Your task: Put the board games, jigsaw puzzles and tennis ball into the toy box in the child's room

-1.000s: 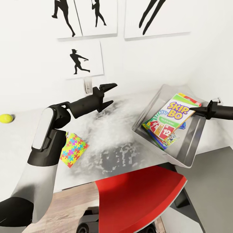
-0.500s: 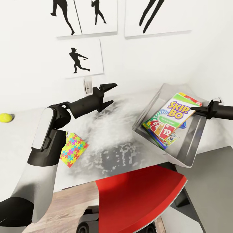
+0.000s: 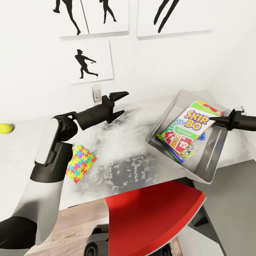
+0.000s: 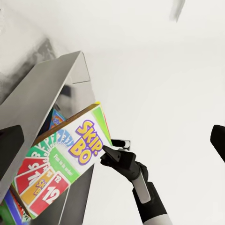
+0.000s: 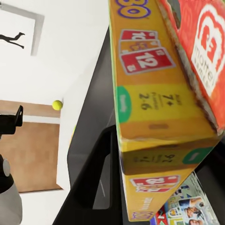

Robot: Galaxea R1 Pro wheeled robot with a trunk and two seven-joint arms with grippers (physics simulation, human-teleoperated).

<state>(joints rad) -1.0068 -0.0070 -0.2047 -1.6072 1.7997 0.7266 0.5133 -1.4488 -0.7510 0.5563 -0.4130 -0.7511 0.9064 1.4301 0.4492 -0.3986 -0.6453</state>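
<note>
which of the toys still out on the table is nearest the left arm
The jigsaw puzzle, lying flat right beside the left arm's elbow; the tennis ball sits far off at the table's edge.

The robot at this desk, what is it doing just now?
It is tidying toys into the grey toy box on the table. The right hand is at the top edge of the Skip-Bo game box, which leans inside on other games. The left hand hovers open above the table, holding nothing. A jigsaw puzzle and the tennis ball are not yet put away.
</note>
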